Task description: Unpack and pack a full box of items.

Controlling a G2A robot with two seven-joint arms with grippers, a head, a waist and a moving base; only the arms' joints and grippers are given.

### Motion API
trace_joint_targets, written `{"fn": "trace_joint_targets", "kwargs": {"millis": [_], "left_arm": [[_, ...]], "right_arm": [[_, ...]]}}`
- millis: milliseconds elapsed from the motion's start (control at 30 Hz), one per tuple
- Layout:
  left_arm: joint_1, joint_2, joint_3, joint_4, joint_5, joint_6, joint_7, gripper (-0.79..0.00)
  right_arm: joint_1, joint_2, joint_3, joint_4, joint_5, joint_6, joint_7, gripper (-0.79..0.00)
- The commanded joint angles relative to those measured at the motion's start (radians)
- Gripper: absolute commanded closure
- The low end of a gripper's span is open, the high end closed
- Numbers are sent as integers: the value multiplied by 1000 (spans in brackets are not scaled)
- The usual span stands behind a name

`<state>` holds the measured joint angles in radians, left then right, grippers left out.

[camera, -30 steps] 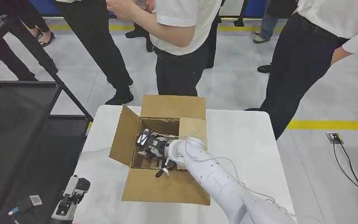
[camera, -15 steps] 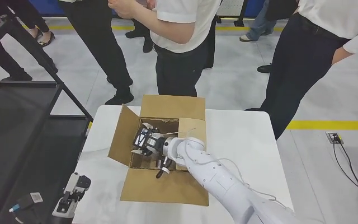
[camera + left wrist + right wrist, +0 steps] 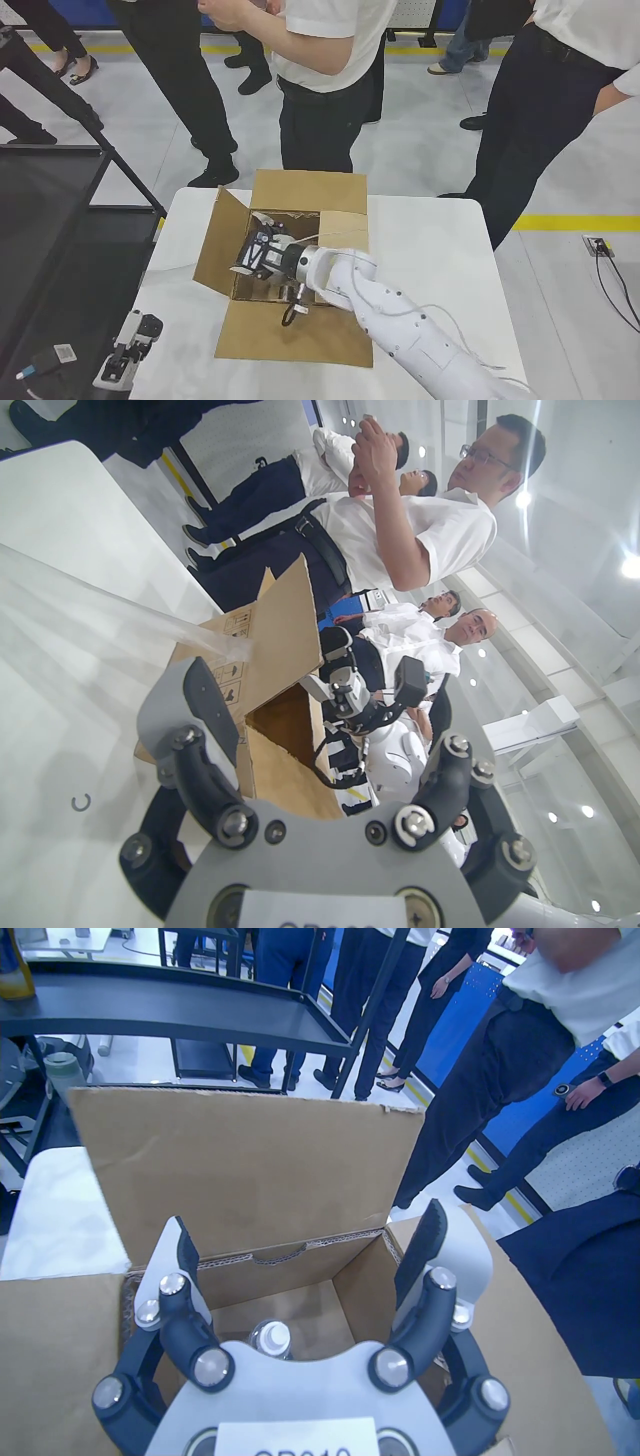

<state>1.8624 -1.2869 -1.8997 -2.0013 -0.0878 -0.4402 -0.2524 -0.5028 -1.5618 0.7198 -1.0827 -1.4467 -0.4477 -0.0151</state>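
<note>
An open cardboard box (image 3: pixel 300 190) stands on the white table (image 3: pixel 430 260) with its flaps folded out. My right gripper (image 3: pixel 258 245) hangs over the box's left side, open with nothing between its fingers. In the right wrist view the right gripper (image 3: pixel 306 1218) faces the upright flap of the box (image 3: pixel 240 1168), and a clear bottle with a white cap (image 3: pixel 270 1338) stands upright inside the box below it. My left gripper (image 3: pixel 125 355) sits low at the table's near left corner, open and empty. From there the left wrist view shows the box (image 3: pixel 285 635) and the right gripper (image 3: pixel 340 690).
A black metal rack (image 3: pixel 50 200) stands left of the table. Several people stand close beyond the table's far edge and at its right. Bare table surface lies to the right of the box.
My right gripper has shifted slightly toward the box's far left side, still open. The left arm has stayed where it was.
</note>
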Motion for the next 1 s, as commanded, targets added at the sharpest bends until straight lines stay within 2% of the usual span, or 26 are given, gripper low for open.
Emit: {"fn": "trace_joint_targets", "kwargs": {"millis": [0, 100, 533, 733, 967], "left_arm": [[5, 1, 0, -2, 5, -16, -18, -785], [15, 2, -2, -4, 5, -30, -44, -785], [11, 3, -3, -7, 8, -21, -54, -785], [-89, 7, 13, -21, 83, 38, -14, -785], [-215, 15, 73, -16, 222, 94, -45, -785]], "right_arm": [[-55, 28, 55, -116, -10, -49, 44, -785], [-116, 57, 114, -224, -9, -129, 119, -785], [-122, 57, 116, -226, -6, -123, 117, -785], [-155, 65, 163, -261, 40, -127, 60, -785], [-257, 96, 261, -352, 61, -180, -5, -785]]}}
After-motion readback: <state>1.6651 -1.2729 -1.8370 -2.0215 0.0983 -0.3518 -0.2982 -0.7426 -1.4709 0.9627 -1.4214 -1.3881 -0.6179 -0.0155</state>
